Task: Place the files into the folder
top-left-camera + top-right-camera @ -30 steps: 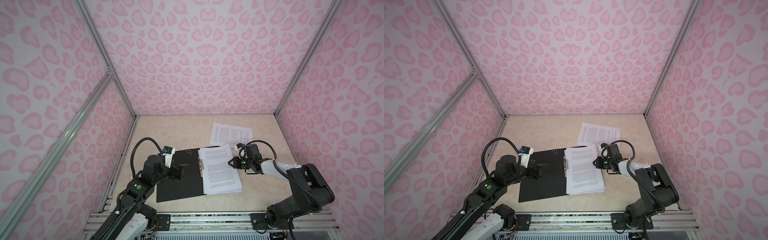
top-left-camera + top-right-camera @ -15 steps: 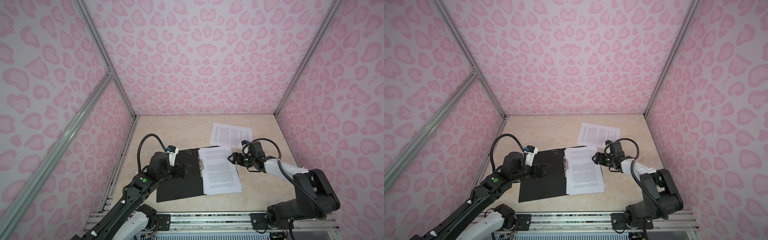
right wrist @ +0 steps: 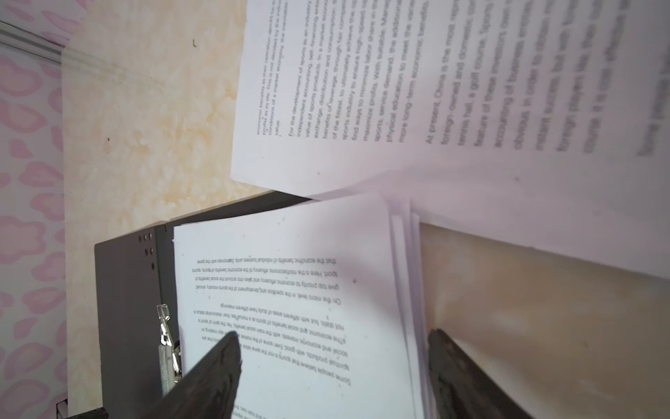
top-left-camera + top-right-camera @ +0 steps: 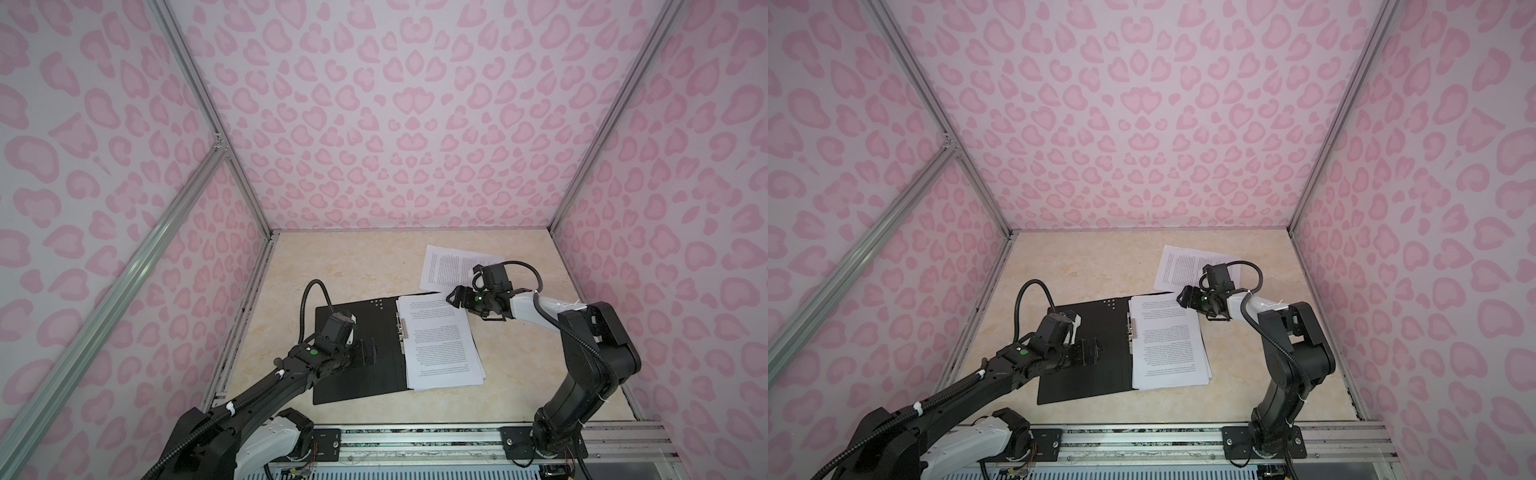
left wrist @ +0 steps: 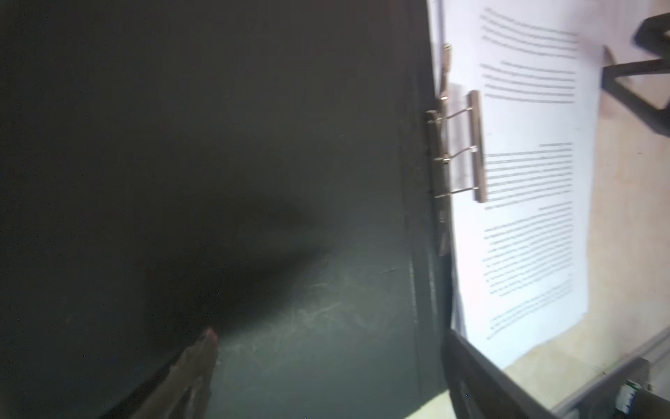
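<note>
**A:** Folder status?

**B:** The folder (image 4: pixel 365 386) lies open on the counter (image 4: pixel 353 266), black inside up, spine running 12 to 6. The stack of sheets (image 4: pixel 440 345) sits on the right cover, at 3 o'clock of the metal clip (image 4: pixel 401 332). The stack's spine edge runs under the clip's bar. I can't tell whether the bar presses down.

**A:** Is it square?

**B:** No. It's fanned, with staggered edges on the 3 and 6 o'clock sides.

**A:** Pincers?

**B:** The left pincer (image 4: pixel 372 353) is over the bare left cover, at 9 o'clock of the clip. Its fingers (image 5: pixel 203 355) are spread wide with nothing between them. My read is that it's there to pin the cover so the folder doesn't slide, but I can't confirm contact.

The right pincer (image 4: pixel 451 297) is at the stack's 1 o'clock corner. Its fingers (image 3: pixel 221 362) are also wide: one over the top sheet, the other past the edge over bare counter. It's holding nothing.

**A:** What's left?

**B:** One loose sheet (image 4: pixel 444 266) lies flat on the counter at 1 o'clock of the folder. Its near edge meets the stack's far corner, and I can't tell which is on top. That sheet looks like the last one out, and the right pincer is well placed for it. It's thin and flat, so I expect it to be hard to get under.
</note>
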Robot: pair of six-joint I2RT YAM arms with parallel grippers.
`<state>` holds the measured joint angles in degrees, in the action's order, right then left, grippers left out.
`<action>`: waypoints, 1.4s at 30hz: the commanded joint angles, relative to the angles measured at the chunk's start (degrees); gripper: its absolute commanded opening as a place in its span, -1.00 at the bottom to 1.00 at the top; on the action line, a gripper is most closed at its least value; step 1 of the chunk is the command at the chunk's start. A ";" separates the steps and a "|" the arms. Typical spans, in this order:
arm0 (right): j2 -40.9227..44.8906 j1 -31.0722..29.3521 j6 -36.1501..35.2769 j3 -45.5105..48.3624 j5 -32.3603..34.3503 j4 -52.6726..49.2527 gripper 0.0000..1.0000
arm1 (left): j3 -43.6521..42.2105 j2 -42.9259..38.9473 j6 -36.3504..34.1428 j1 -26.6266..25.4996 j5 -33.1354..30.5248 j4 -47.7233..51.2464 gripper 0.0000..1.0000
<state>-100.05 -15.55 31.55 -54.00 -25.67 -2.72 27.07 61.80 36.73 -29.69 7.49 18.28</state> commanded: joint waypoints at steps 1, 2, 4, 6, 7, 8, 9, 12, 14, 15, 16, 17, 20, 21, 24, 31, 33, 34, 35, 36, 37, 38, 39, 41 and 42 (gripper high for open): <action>-1.45 -0.09 2.29 -0.82 -1.20 1.33 0.63 | -1.32 1.48 2.12 -0.06 -2.45 -3.09 0.95; -1.79 -0.09 2.54 -0.93 -1.56 1.70 0.63 | -1.63 2.10 2.33 -0.01 -2.55 -3.39 0.95; -2.41 -0.12 2.85 -1.20 -1.77 1.88 0.62 | -2.15 2.95 2.64 0.02 -3.17 -3.84 0.95; -2.52 -0.19 3.27 -1.08 -2.14 2.58 0.62 | -2.41 3.76 2.73 0.07 -3.63 -4.26 0.95; -2.54 -0.17 3.55 -0.96 -2.19 2.78 0.61 | -2.50 4.24 2.88 0.03 -3.86 -4.37 0.95; -2.52 -0.26 3.61 -0.86 -2.40 3.11 0.60 | -2.47 4.78 3.05 0.07 -4.12 -4.46 0.95; -2.54 -0.35 3.71 -0.91 -2.39 3.16 0.60 | -2.48 5.24 3.00 0.07 -4.17 -4.62 0.95; -2.62 -0.47 3.99 -1.02 -2.39 3.51 0.60 | -2.37 6.31 3.24 0.14 -4.27 -4.93 0.95; -2.86 -0.53 4.38 -1.11 -2.67 4.14 0.60 | -2.22 6.58 3.28 0.16 -4.34 -5.15 0.95; -3.07 -0.58 4.57 -1.24 -2.81 4.17 0.60 | -2.35 6.58 3.26 0.16 -4.40 -5.10 0.95; -3.07 -0.49 4.56 -1.51 -2.26 3.58 0.59 | -2.24 6.57 3.35 0.14 -4.59 -5.02 0.95; -2.80 -0.53 4.31 -1.64 -0.99 2.80 0.59 | -2.19 6.58 3.35 0.14 -4.66 -4.90 0.95; -1.18 -0.40 3.21 -2.21 2.95 0.44 0.61 | -2.35 6.32 3.35 0.19 -4.68 -4.88 0.95; -1.03 -0.44 2.68 -2.79 4.05 -0.60 0.61 | -2.44 6.23 3.35 0.24 -4.77 -4.91 0.95; -1.70 -0.44 1.47 -4.67 6.21 -3.06 0.64 | -2.71 6.31 3.35 0.25 -4.71 -4.92 0.95; -6.00 -0.18 2.33 -7.41 5.71 -2.93 0.63 | -2.79 5.79 3.35 0.25 -4.60 -4.59 0.95; -6.70 -0.18 2.87 -7.65 5.46 -2.54 0.63 | -2.79 5.57 3.26 0.25 -4.66 -4.51 0.95; -7.10 -0.25 3.07 -7.79 5.28 -2.35 0.63 | -2.76 5.52 3.24 0.24 -4.66 -4.32 0.95; -7.39 -0.27 3.28 -7.83 4.67 -1.80 0.63 | -2.88 5.52 3.26 0.25 -4.64 -4.30 0.95; -7.65 -0.27 3.47 -7.83 4.21 -1.53 0.63 | -2.89 5.52 3.26 0.25 -4.62 -4.23 0.95; -7.85 -0.42 3.60 -7.99 3.89 -1.44 0.62 | -2.83 5.52 3.26 0.25 -4.59 -4.26 0.95; -7.88 -0.58 3.67 -8.13 3.77 -1.48 0.62 | -2.90 5.61 3.26 0.25 -4.70 -4.23 0.95; -7.88 -0.78 3.67 -8.20 3.92 -1.65 0.62 | -2.79 5.76 3.26 0.32 -4.69 -4.33 0.95; -7.31 -1.28 3.69 -8.25 4.67 -2.09 0.61 | -2.72 6.01 3.26 0.30 -4.52 -4.37 0.95; -6.98 -1.49 3.61 -8.27 5.11 -2.34 0.62 | -2.59 6.05 3.34 0.25 -4.47 -4.48 0.95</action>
<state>-107.33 -16.60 34.94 -62.04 -21.26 -4.80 24.80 67.26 39.00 -29.52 3.18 8.49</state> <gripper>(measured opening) 0.807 0.976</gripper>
